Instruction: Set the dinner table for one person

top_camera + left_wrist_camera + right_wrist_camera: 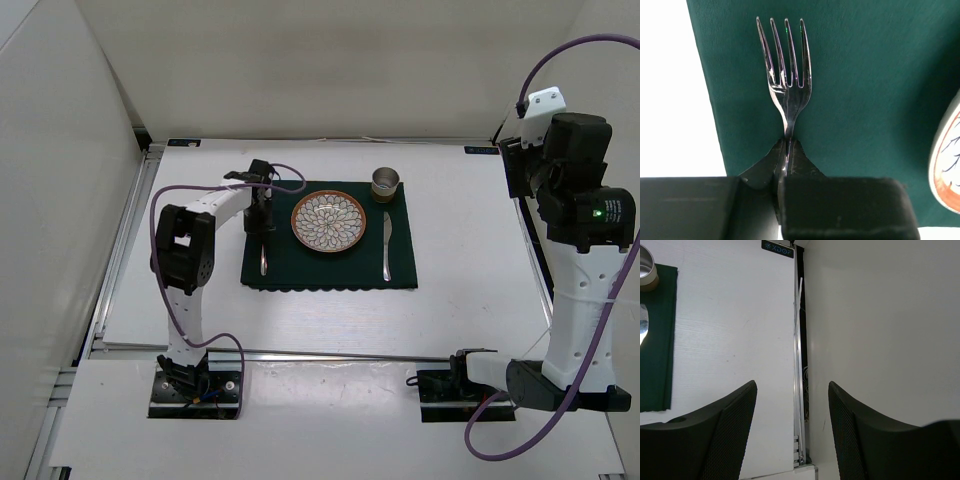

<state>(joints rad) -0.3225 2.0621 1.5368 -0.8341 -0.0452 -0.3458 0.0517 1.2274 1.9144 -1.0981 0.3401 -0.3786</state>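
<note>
- Your left gripper [786, 150] is clamped on the fork [788, 102] by its handle, tines pointing straight out from it.
- The fork's long axis runs along the green placemat's [330, 272] left edge on the dinner table [470, 220], with the plate [329, 222] just to its right.
- Your right gripper [792, 390] gapes empty, well off right.

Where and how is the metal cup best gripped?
Probably across its round wall, approached from the right: the cup stands upright at the far right corner of the placemat, plate to its left, knife just nearer.
</note>
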